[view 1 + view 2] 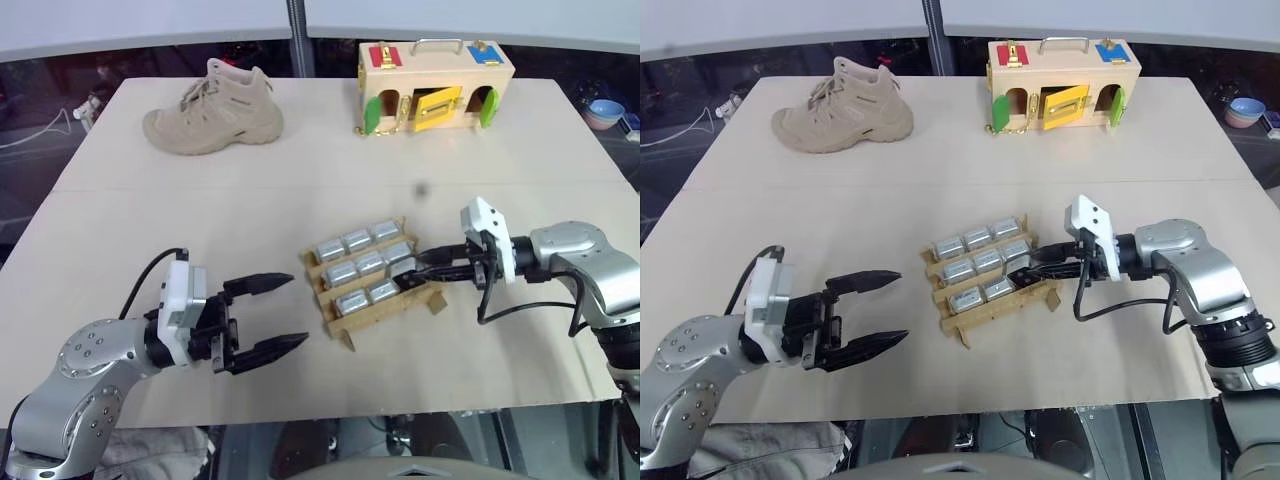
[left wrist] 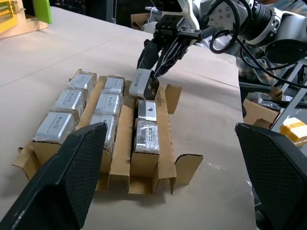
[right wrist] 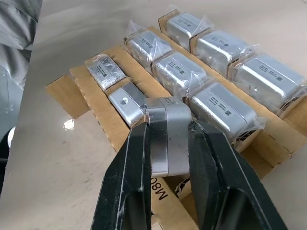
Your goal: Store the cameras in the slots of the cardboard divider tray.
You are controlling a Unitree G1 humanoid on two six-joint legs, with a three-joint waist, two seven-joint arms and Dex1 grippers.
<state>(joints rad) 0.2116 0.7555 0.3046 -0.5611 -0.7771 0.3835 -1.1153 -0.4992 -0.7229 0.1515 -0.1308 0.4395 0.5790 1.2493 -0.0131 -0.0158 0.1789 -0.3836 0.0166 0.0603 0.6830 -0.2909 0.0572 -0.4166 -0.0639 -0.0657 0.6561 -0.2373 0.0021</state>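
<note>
Left gripper (image 1: 268,316) fingers spread wide and empty at lower left of the head view, pointing toward the tray (image 1: 345,333) at frame centre; right gripper (image 1: 408,276) fingers pinch the ninth camera (image 3: 167,135), tilted over the last slot at the tray's right corner. Eight cameras (image 1: 357,239) sit in their slots, so by my reading only seating and releasing this one remains. Boot (image 1: 214,108) and latch box (image 1: 434,85) stand untouched at the top.
</note>
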